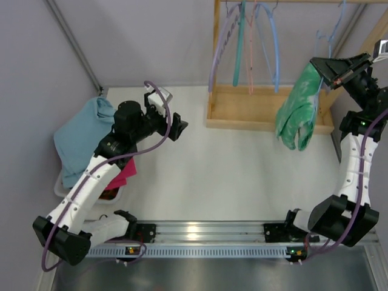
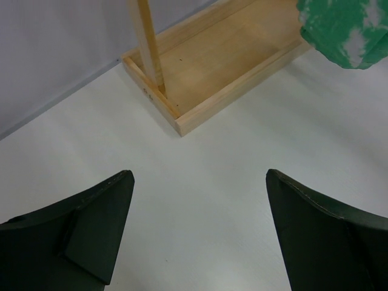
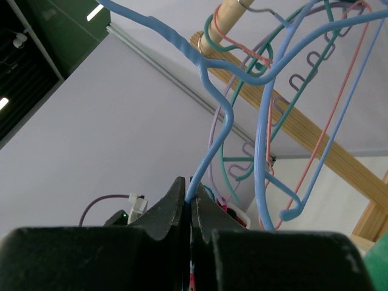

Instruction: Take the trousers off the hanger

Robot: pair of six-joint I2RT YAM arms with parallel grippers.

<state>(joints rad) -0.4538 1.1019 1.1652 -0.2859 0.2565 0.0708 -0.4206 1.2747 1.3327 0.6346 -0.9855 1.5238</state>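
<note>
While holding the left gripper [image 1: 171,114] wide apart above the white table [image 1: 230,176] at centre left, pinching the hanger [image 3: 215,148] by its thin blue wire inside the closed right gripper [image 3: 189,194] at upper right, dangling the trousers [image 1: 299,112] just beneath, overlapping the wooden rack [image 1: 242,106].

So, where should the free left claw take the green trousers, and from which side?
Probably the loose lower end of the trousers, approached from the side toward the left arm. The cloth hangs free below the right claw, which is shut on the hanger, and the open left claw faces that end.
</note>
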